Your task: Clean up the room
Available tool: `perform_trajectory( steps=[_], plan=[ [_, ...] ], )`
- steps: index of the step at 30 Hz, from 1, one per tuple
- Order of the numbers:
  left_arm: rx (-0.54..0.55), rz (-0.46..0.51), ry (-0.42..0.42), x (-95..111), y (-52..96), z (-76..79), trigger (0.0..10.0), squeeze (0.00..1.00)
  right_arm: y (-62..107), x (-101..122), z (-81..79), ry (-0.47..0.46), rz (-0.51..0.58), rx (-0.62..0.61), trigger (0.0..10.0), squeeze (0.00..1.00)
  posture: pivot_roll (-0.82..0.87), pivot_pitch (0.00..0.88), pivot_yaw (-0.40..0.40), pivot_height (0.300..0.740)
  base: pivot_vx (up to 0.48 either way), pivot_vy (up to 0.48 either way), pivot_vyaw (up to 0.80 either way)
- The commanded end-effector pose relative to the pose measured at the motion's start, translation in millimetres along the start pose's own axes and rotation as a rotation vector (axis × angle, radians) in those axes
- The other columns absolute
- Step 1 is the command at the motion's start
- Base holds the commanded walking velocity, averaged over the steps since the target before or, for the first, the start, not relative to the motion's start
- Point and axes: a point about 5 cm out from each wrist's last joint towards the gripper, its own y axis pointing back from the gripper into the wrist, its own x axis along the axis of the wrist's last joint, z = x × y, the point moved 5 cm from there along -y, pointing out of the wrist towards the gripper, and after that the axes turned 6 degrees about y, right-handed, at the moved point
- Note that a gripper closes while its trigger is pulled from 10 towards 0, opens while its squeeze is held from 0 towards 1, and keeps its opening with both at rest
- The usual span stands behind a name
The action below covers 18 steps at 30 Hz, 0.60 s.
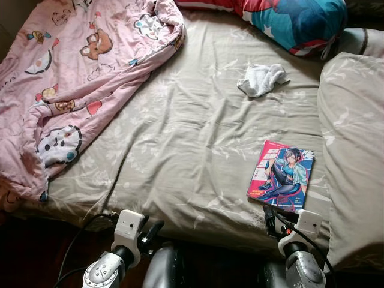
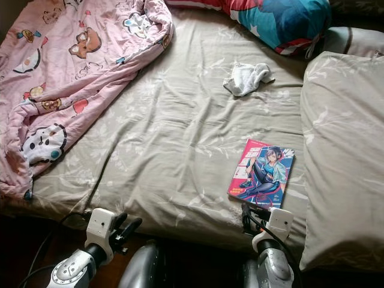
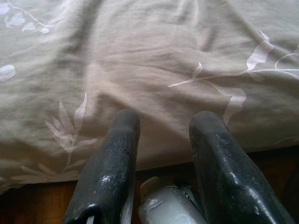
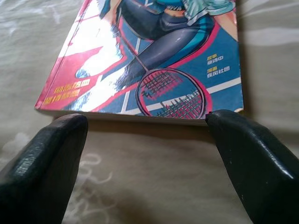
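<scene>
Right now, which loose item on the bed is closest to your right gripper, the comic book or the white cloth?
The comic book. Its near edge lies just ahead of the open right gripper, while the white cloth sits far up the bed.

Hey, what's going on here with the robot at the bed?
The robot stands at the edge of a bed. Its right gripper is open, its fingers spread just short of the near edge of a comic book lying flat on the sheet; nothing is held yet. The left gripper is open too, low at the bed's edge. Farther back lie a crumpled white cloth, a pink cartoon-print blanket on the left and a colourful pillow.
</scene>
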Motion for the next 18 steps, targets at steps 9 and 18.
perform_trajectory(
  steps=[9, 18],
  plan=[
    [0.02, -0.065, -0.004, -18.8, 11.7, -4.1, 10.0, 0.0, 3.6, -5.3, 24.0, 0.033, -0.041, -0.079, 10.0, 0.0, 0.04, 0.483, 0.169, 0.626, 0.0, 0.0, 0.0],
    [0.022, -0.05, -0.003, -11.7, 7.7, -0.2, 10.0, 0.0, 0.8, -2.9, 19.1, 0.057, -0.041, -0.051, 10.0, 0.0, 0.03, 0.467, 0.156, 0.626, 0.0, 0.0, 0.0]
  ],
)
